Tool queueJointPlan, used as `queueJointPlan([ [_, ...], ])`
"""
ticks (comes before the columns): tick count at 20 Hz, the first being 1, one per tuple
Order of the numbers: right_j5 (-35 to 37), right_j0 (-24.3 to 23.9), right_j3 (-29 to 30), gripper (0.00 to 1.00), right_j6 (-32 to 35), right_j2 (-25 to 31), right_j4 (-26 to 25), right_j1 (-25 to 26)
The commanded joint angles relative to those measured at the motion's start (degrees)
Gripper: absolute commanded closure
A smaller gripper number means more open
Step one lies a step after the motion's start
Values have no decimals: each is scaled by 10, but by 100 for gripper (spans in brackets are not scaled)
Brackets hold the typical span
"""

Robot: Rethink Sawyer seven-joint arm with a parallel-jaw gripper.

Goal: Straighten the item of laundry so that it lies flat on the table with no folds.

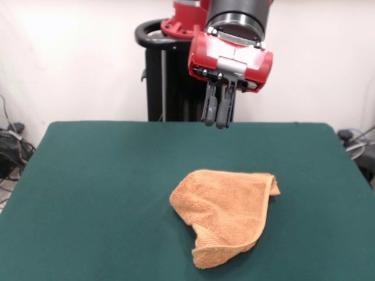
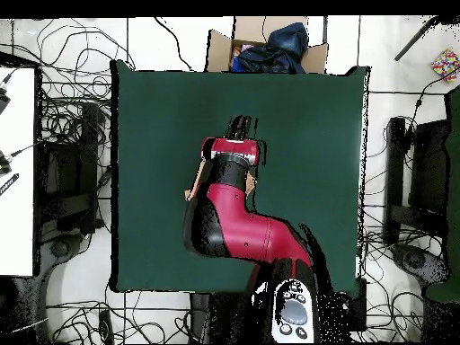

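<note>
The light-orange towel (image 1: 225, 213) lies crumpled on the dark green table (image 1: 94, 193), right of the middle and about halfway from front to back, with folds and a turned-up hem at its lower end. My gripper (image 1: 217, 115) hangs high above the table just in front of the towel, its fingers pressed together and holding nothing. In the overhead view the arm covers most of the towel; only small orange bits (image 2: 190, 193) show beside it. The gripper (image 2: 241, 126) points toward the table's far side there.
The black pedestal (image 1: 164, 76) stands behind the table. A cardboard box with dark blue cloth (image 2: 269, 45) sits past the table's far edge in the overhead view. Cables (image 2: 72, 135) lie on the floor around the table.
</note>
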Motion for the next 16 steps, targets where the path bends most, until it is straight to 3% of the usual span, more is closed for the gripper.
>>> queueJointPlan([
  [1, 6, -1, 36, 100, 149, 26, 17, 10],
  [16, 22, 6, 39, 100, 137, 20, 19, 3],
])
